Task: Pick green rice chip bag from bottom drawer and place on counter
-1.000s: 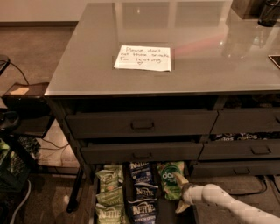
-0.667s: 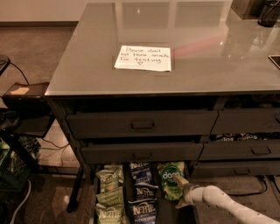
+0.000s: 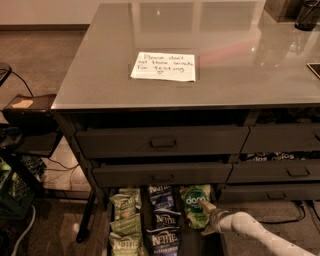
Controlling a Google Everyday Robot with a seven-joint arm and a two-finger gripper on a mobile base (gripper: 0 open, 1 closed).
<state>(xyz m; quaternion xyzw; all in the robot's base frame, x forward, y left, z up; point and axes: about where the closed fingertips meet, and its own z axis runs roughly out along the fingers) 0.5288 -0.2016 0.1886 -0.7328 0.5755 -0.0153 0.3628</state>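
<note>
The green rice chip bag (image 3: pixel 194 204) lies in the right column of the open bottom drawer (image 3: pixel 189 243), its white "dang" lettering facing up. My gripper (image 3: pixel 208 220), on the end of the white arm coming in from the lower right, is at the bag's lower right edge and touches it. The grey counter (image 3: pixel 240 80) lies above, with a white handwritten note (image 3: pixel 164 66) on it.
Olive Kettle bags (image 3: pixel 123 220) fill the drawer's left column and dark blue Kettle bags (image 3: pixel 162 220) the middle one. Two closed drawers with black handles (image 3: pixel 162 143) overhang the drawer. More drawers (image 3: pixel 280 172) are on the right. A dark container (image 3: pixel 307 15) stands at the counter's far right. Cables and a black stand (image 3: pixel 25 115) are on the left.
My gripper has crept slightly down against the green bag's lower right edge. The bag stays in the drawer.
</note>
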